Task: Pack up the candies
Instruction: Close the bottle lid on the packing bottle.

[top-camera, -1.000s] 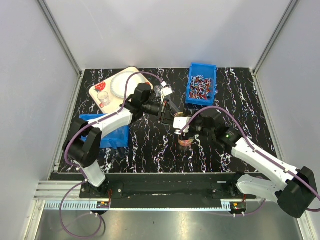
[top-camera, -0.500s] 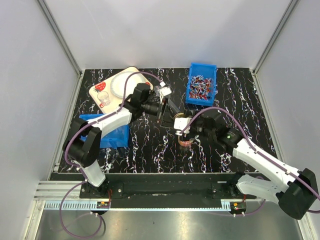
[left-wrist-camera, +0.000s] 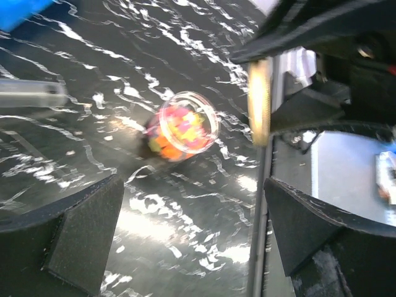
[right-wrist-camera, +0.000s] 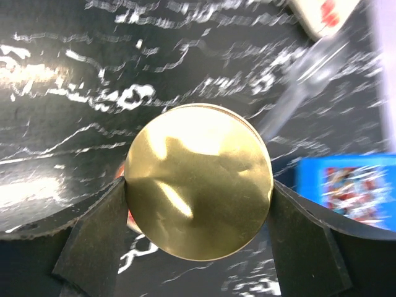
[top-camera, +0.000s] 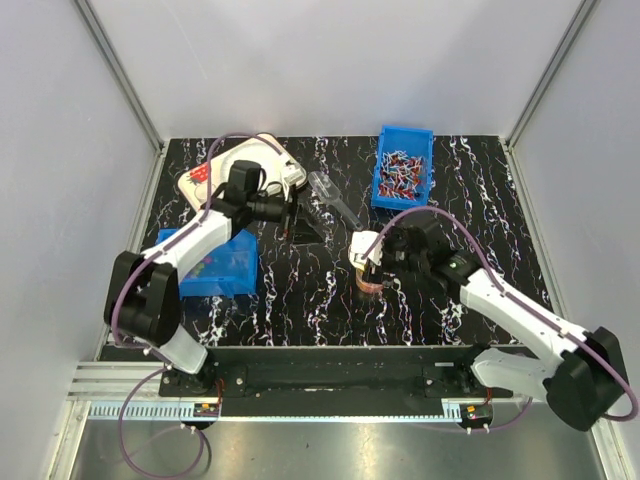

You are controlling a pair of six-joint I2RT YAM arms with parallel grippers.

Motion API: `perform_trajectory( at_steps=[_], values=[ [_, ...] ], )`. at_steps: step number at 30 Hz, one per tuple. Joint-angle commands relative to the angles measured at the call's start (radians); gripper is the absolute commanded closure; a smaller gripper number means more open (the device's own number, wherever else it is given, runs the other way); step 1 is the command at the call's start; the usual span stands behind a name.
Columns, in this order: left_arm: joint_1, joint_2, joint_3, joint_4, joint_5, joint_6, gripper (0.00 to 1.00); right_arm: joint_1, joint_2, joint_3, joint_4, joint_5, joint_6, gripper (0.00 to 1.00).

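A small clear jar (left-wrist-camera: 184, 128) holds the candies (left-wrist-camera: 179, 131), pink, yellow and orange, and stands on the black marbled table (top-camera: 300, 290). My right gripper (top-camera: 372, 262) is shut on a round gold lid (right-wrist-camera: 199, 189), held just above the jar (top-camera: 372, 287). The left wrist view shows the lid (left-wrist-camera: 260, 102) edge-on to the right of the jar. In the right wrist view the lid hides most of the jar. My left gripper (top-camera: 292, 218) is open and empty, well left of the jar, its fingers (left-wrist-camera: 80, 229) wide apart over bare table.
A clear scoop (top-camera: 335, 198) lies on the table between the arms. A blue bin (top-camera: 402, 170) of wrapped sweets sits at the back right. Another blue bin (top-camera: 212, 262) is under the left arm, and a cream tray (top-camera: 215, 172) stands at the back left.
My left gripper has opened and drawn back to the left. The scoop still lies on the table. The right gripper with the lid has barely moved.
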Motion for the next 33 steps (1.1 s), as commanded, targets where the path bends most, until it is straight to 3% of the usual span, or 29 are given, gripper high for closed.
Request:
perform_trajectory(
  at_steps=[1,5,14,33],
  values=[
    [0.001,-0.116,-0.067,-0.014,-0.051,0.156,0.01,-0.095,0.079,0.032,-0.030,-0.163,0.075,0.30],
    [-0.001,-0.173,-0.145,0.082,-0.085,0.168,0.01,-0.181,0.185,0.081,-0.069,-0.299,0.111,0.30],
    [-0.002,-0.211,-0.268,0.250,-0.136,0.118,0.01,-0.185,0.276,0.085,-0.115,-0.364,0.115,0.30],
    [-0.039,-0.223,-0.289,0.268,-0.142,0.091,0.01,-0.193,0.336,0.064,-0.056,-0.280,0.143,0.26]
  ],
)
